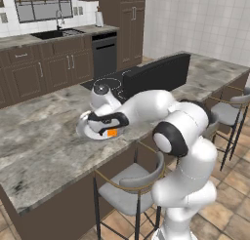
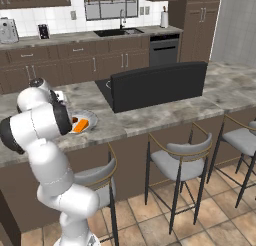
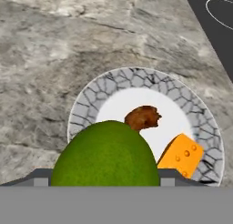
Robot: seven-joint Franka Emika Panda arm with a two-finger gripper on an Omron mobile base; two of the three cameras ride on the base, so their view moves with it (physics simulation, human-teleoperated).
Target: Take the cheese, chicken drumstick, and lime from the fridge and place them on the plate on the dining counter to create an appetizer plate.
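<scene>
The lime (image 3: 107, 155) is the last food to go down. In the hand view it is a big green ball right at the end effector (image 3: 105, 184), filling the space between its sides, so I think the end effector is holding the lime with its sides spread wide around it. The finger tips are hidden behind the lime, so I cannot be fully sure of the grip.

Just past the lime lies the plate (image 3: 91, 100), with a white middle and a grey cracked-stone rim. The chicken drumstick (image 3: 143, 117) sits near the middle of the plate. The cheese (image 3: 181, 155) lies to the right of it, closer to the rim. Both are already on the plate.

So the step in hand is putting the lime down. The next move, I think, is to lower it onto the bare left part of the plate, away from the drumstick and cheese, and then let go gently. The lime is round, so it may roll if it drops from too high.

The plate rests on the dining counter (image 1: 39, 136), a grey-beige stone surface. Further right on it is a black cooktop (image 1: 110, 83). Stools (image 2: 182, 162) stand along its near side. At the far side of the room is the sink counter (image 1: 53, 36) with dark cabinets.
</scene>
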